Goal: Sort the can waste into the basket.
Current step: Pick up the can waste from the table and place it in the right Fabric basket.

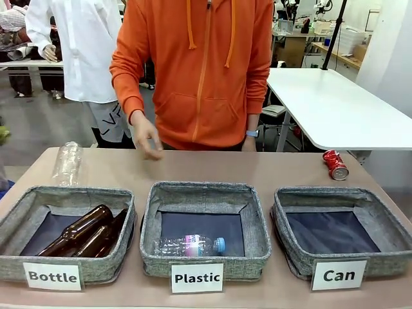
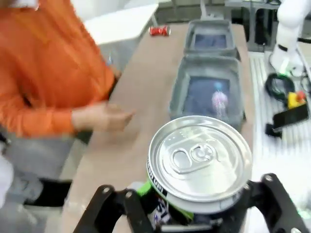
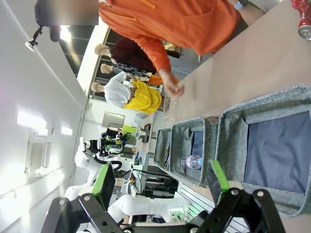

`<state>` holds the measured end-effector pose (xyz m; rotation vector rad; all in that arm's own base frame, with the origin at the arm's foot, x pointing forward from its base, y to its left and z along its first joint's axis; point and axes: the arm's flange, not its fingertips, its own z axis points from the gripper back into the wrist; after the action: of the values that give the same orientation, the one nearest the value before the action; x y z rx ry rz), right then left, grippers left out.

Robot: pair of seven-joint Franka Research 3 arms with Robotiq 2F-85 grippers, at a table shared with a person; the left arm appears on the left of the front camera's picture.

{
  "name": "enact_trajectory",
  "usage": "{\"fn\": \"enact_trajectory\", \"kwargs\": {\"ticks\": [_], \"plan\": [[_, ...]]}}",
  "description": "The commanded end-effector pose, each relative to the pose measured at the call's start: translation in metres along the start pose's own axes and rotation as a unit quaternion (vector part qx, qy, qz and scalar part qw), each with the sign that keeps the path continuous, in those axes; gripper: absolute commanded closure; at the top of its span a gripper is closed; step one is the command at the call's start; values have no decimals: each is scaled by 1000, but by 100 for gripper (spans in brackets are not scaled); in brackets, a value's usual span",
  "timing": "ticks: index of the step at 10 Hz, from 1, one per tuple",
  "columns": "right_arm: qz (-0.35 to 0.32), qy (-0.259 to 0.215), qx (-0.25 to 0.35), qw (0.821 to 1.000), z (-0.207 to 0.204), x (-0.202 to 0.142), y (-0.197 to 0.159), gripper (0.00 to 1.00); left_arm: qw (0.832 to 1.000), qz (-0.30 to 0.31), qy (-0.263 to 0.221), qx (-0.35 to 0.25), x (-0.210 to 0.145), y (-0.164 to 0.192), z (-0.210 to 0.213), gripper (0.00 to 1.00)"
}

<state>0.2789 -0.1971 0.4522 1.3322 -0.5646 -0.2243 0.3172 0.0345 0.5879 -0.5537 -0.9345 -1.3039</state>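
In the left wrist view my left gripper (image 2: pixel 194 216) is shut on the black can (image 2: pixel 200 160), whose silver top with its pull tab faces the camera. The crushed red can (image 1: pixel 335 165) lies on the table behind the right-hand basket; it also shows as the red can (image 2: pixel 159 31) and the red can (image 3: pixel 303 19). The grey "Can" basket (image 1: pixel 293 248) stands at the front right, dark inside, with nothing in it. My right gripper (image 3: pixel 163 191) is open off to the side of the Can basket (image 3: pixel 231 141), nothing between its green pads.
The "Plastic" basket (image 1: pixel 149 244) holds a clear bottle (image 1: pixel 193 245). The "Bottle" basket (image 1: pixel 16 215) holds brown bottles (image 1: pixel 80 230). A clear plastic bottle (image 1: pixel 67 163) lies at the table's far left. The person in orange holds a hand (image 1: pixel 147 137) over the far edge.
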Motion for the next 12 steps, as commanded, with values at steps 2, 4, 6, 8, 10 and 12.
{"fn": "enact_trajectory", "kwargs": {"ticks": [2,4,6,8,10,12], "plan": [[13,-9,14,1000,-1,3,1,0,996,-83,-8,-36,118,13,-148,68],[7,4,-1,1000,34,-11,2,0,993,-92,-24,-65,193,-10,-266,68],[20,36,-5,999,98,-33,1,0,986,-118,7,-116,233,-46,-373,68],[30,3,-23,999,150,-47,-6,0,983,-120,-1,-139,260,-79,-482,68],[49,-28,-94,994,171,-53,-21,0,982,-94,1,-165,264,-113,-571,68],[13,-10,-33,999,155,-62,1,0,975,-138,14,-171,272,-144,-632,68]]}}
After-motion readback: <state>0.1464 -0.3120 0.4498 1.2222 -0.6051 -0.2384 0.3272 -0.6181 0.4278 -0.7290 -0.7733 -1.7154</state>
